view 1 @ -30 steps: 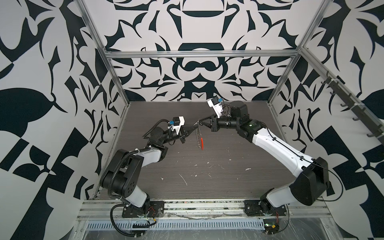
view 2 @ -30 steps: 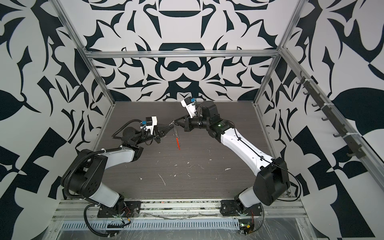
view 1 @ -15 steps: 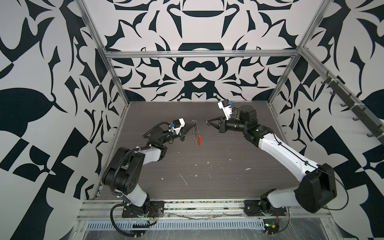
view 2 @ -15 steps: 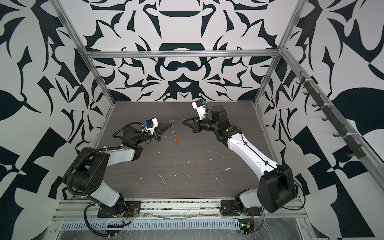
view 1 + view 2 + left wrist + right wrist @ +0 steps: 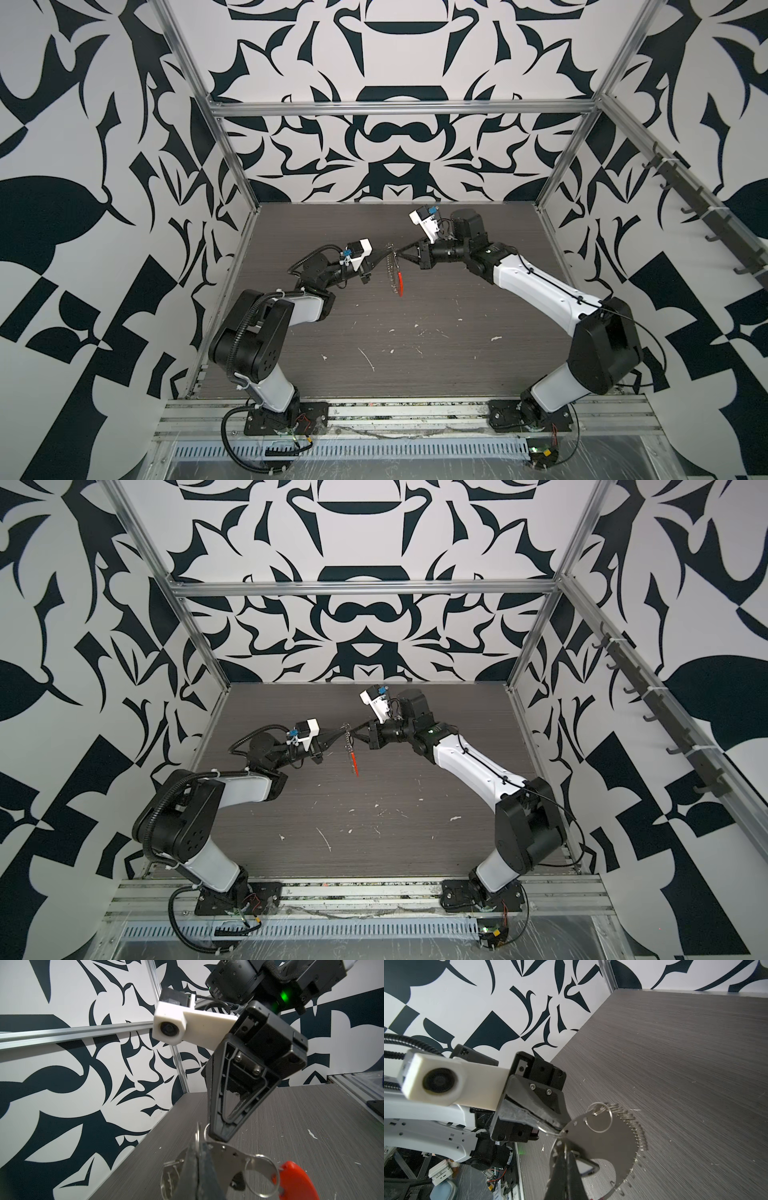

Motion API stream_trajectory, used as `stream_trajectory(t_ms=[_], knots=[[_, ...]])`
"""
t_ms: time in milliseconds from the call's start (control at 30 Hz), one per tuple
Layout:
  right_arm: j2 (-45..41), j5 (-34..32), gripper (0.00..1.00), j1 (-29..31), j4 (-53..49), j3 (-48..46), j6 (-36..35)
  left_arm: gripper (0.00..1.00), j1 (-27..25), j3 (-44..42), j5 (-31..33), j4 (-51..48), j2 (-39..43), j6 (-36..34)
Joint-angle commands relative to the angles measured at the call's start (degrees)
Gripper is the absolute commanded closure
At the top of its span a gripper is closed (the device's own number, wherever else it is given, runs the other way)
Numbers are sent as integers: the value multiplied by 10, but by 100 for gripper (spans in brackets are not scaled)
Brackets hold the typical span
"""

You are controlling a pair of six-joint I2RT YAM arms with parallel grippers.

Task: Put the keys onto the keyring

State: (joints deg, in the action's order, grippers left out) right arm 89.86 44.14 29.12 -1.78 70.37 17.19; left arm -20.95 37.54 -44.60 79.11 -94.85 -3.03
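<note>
Keyring point(image 5: 394, 272) appears stiff, light and slippery; take hold at the rim. Left gripper point(image 5: 385, 252) and right gripper point(image 5: 402, 252), fingers fully closed, the left pinching its rim, the right the key tag's ring.

Both top views: keyring point(image 5: 393, 272) point(image 5: 351, 750) seen edge-on, its split rings too small to tell apart; key tag not discernible.

Right wrist view: key tag point(image 5: 586, 1167) half hidden behind right pincer point(image 5: 565, 1152) and the keyring plate. Plate's lower rim cut by frame edge.

Left wrist view: left pincer point(image 5: 196, 1148) blurred, covers the keyring's middle. Orange-red segment point(image 5: 295, 1180) cut off by frame edge.
</note>
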Motion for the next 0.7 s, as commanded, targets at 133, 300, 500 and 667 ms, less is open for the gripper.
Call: stream_trajectory(t_ms=[133,300,500,667], knots=[[-18,8,100,4,48,23,13,100,3,13,-14,35,-6,20],[-14,-28,100,4,49,32,42,100,-9,10,-1,35,14,59],[-13,-24,100,3,42,42,69,100,-25,10,32,34,25,117],[8,-14,100,3,7,74,79,100,-46,6,74,15,32,131]])
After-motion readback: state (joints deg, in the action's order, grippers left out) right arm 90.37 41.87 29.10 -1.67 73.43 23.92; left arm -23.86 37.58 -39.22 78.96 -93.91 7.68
